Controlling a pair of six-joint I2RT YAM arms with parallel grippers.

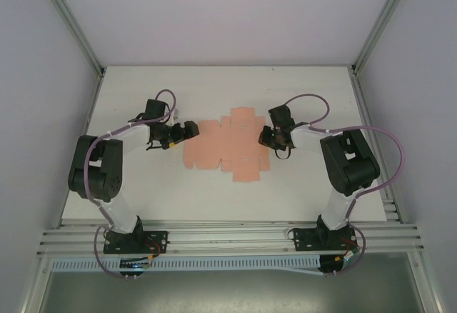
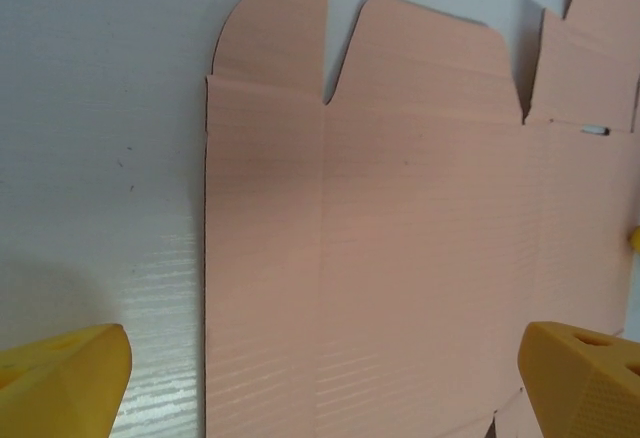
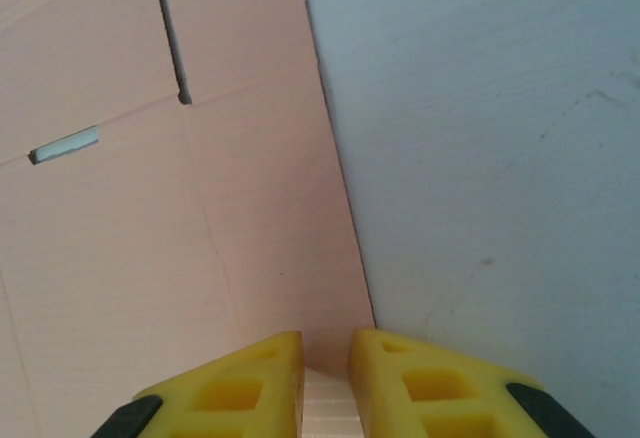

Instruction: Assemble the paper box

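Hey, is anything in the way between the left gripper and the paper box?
Nothing visible. The open left gripper hovers right at the left edge of the flat paper box on the table.

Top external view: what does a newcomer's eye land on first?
The salmon-pink paper box, still a flat die-cut sheet with flaps, lies mid-table between the two arms. The left end effector sits wide open at its left edge. The right end effector is at the right edge, its fingers close together with a narrow gap over the card; whether it grips is unclear.
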